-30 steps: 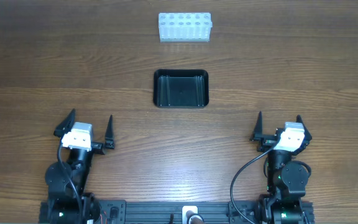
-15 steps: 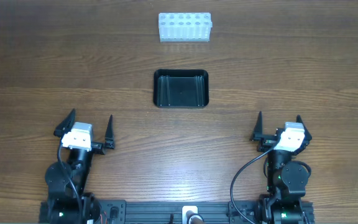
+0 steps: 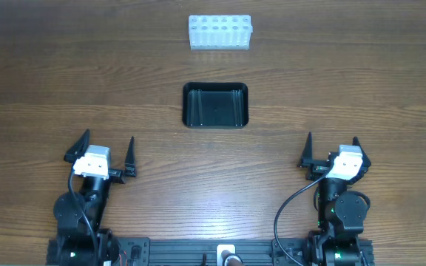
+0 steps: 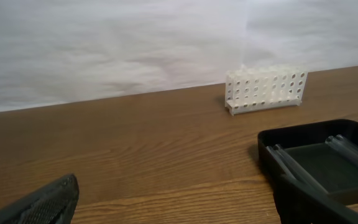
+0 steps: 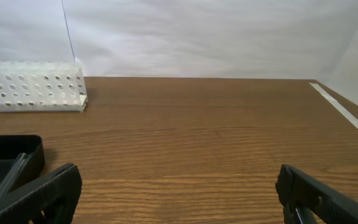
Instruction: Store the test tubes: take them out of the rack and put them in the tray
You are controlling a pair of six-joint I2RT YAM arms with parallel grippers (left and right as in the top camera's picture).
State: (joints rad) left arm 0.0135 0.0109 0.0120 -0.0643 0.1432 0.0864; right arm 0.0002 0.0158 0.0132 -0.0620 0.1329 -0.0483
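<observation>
Nothing moved: perforated white rack (image 3: 220, 32) beyond rectangular black tray (image 3: 215, 125).

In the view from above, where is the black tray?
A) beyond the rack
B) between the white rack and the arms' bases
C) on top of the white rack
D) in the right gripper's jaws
B: the black tray lies on the table, apart from the white rack, toward the view's bottom edge.

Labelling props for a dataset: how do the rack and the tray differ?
The rack is white with hole-dotted walls; the tray is black and solid-walled. The rack stands taller; the tray is low. Both are rectangular and rest on the table.
</observation>
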